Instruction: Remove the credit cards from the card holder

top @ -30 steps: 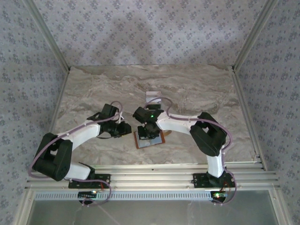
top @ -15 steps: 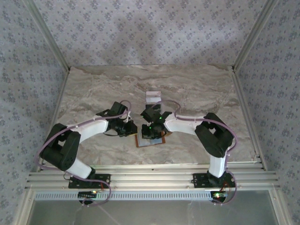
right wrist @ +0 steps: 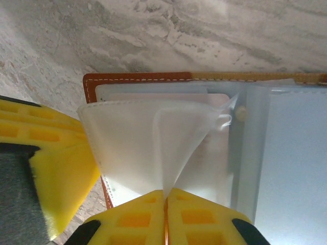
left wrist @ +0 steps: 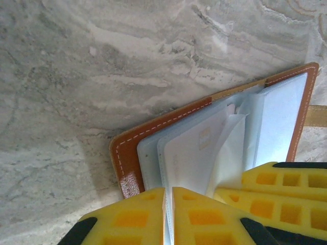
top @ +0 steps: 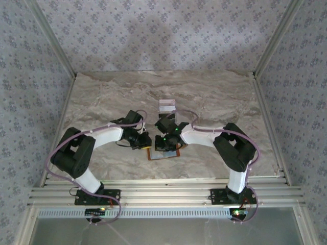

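The brown leather bifold card holder (left wrist: 153,130) with white stitching lies open and flat on the grey-veined marble table (top: 102,97), near its front edge, between the two arms. Its tan strap tab (left wrist: 318,116) sticks out on the right side.

In the left wrist view, a whitish card (left wrist: 196,148) with a small gold patch sits in a clear card sleeve (left wrist: 148,158). Any print on it is too faint to read. The left gripper (left wrist: 168,201) has its yellow fingers almost together, nipping the near edge of that card sleeve. I cannot tell whether the card itself is in the nip. The right gripper's fingers (left wrist: 276,189) show just beside it.

The right wrist view gives the other side. The right gripper (right wrist: 164,204) has its fingers pressed shut on a loose sleeve leaf (right wrist: 153,138) of clear plastic, pulled up into a tent over the card pocket. A left gripper finger (right wrist: 56,153) touches the leaf's edge.

The overhead view adds both arms bent inward over the holder and a small pale stand (top: 167,106) further back on the table, apart from it.
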### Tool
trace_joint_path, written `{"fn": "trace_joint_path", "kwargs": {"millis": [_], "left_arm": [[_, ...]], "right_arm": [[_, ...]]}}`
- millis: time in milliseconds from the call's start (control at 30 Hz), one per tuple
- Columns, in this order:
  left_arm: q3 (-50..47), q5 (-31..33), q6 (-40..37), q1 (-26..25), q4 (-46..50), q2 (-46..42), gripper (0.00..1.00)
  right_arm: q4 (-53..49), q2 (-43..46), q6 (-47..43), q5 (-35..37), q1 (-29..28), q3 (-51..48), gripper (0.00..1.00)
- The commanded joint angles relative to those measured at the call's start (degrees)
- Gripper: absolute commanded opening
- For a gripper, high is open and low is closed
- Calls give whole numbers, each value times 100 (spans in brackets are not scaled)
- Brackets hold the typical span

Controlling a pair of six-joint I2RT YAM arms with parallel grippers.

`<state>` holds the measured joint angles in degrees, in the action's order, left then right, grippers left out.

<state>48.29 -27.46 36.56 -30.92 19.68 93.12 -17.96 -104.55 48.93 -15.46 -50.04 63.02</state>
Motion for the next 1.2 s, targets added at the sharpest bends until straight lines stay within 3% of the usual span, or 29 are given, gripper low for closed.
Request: {"fn": "trace_joint_path", "kwargs": {"millis": [0,200,433,667,1167], "left_arm": [[226,-22,-28,-30,132,35,12],[329,-53,-52,-65,167,100,12],[466,-99,-44,-114,165,180,12],[538,-207,-12,-159,123,220,12],[844,-285,215,-693,-12,341,12]], "right_arm": [[20,155,83,-85,38,-80,10],[-5,187,45,-116,55,-72,19],[-96,283,2,-55,82,-96,22],[-518,760,-56,451,163,-215,35],[-927,1833,-251,705,1160,-1344,37]]}}
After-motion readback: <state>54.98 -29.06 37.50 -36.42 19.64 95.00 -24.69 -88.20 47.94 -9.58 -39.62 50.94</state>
